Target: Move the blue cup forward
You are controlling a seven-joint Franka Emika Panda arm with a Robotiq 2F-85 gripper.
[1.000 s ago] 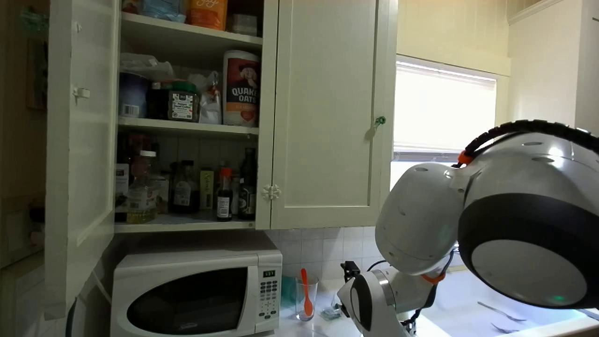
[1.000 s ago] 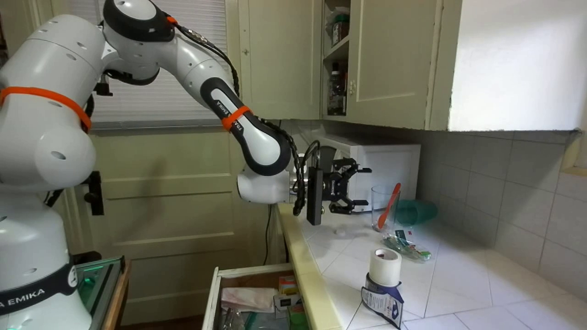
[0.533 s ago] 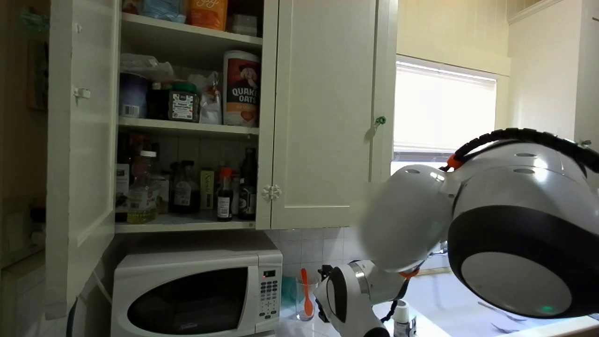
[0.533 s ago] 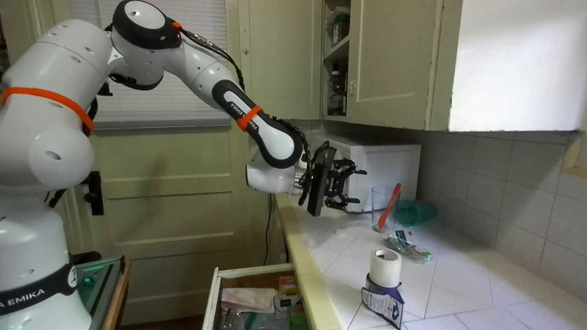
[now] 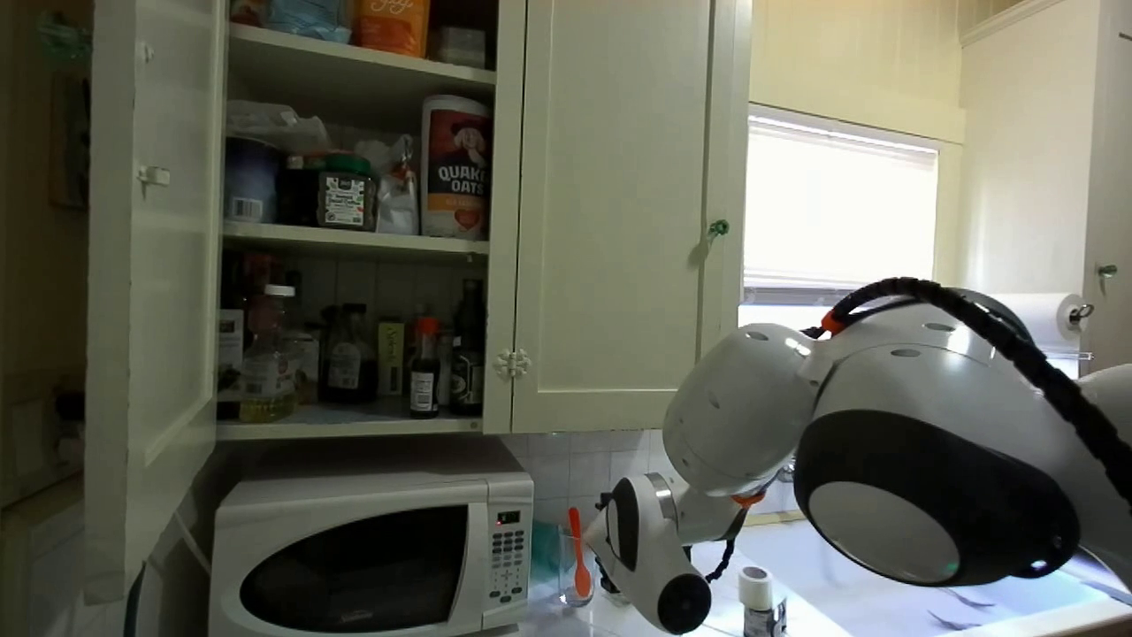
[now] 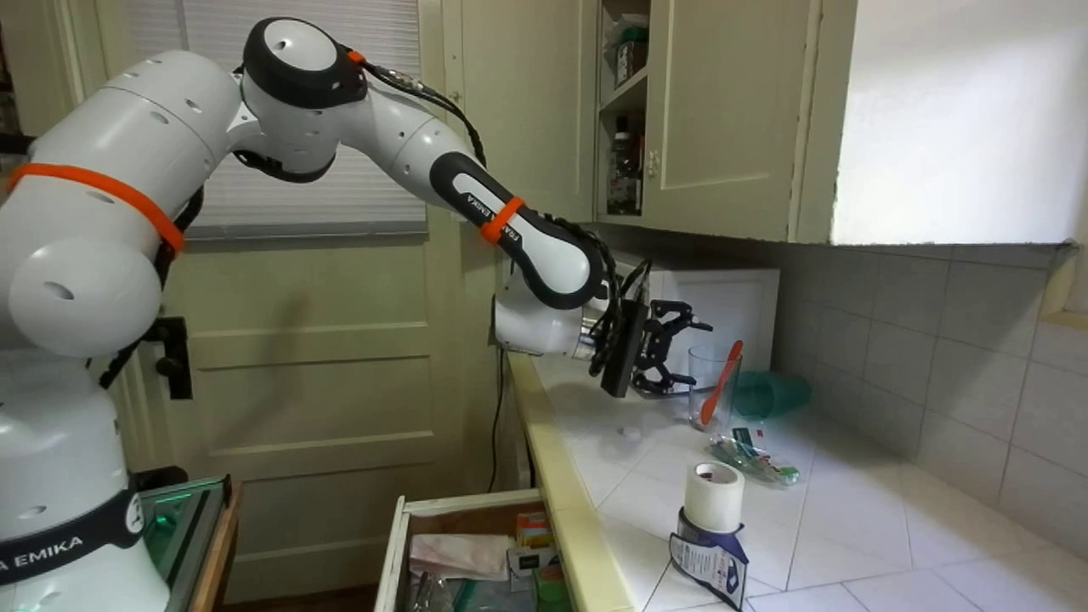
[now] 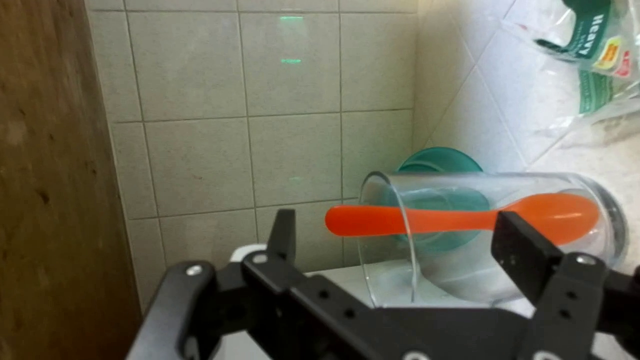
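Tiled counter (image 6: 858,518) with blue cup (image 6: 773,394), glass (image 7: 460,262)

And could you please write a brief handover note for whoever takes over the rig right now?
Gripper: open, holding nothing, facing the clear glass with the orange spoon in it; whether it touches the glass is unclear.
Blue cup: on the counter, apparently lying on its side, partly behind the glass in the wrist view.
Done: the gripper is level with the glass, close to the cup; no grip on the cup yet.
Left: grasp the cup and move it forward. The glass looks to be in the way, so going around it is probably safer.
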